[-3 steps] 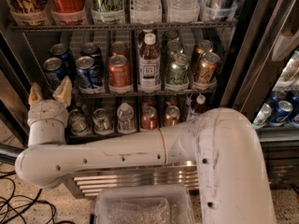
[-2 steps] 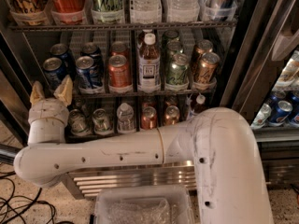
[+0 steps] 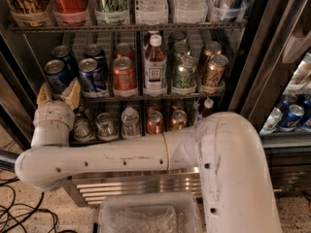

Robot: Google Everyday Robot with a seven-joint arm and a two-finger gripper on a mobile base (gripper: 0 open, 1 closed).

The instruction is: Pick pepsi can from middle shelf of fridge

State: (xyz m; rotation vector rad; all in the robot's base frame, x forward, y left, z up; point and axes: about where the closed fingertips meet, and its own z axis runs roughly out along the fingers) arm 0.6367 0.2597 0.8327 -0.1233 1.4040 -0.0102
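Seemingly spread, the level gripper stands in front of the pepsi can.

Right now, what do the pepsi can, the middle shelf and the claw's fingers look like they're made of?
Pepsi can: probably aluminium, glossy blue print, dull silver top. Middle shelf: grey metal wire, seen in its thin rods. Claw, open in front of that can at the shelf's left end: fingers look tan and matte, perhaps rubber or foam.

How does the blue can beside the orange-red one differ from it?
The pepsi can is blue, the orange-red can coppery red. The pepsi can stands nearer than the orange-red can to the gripper, low left, jaws open. Both stand upright, same size, fronting the middle shelf.
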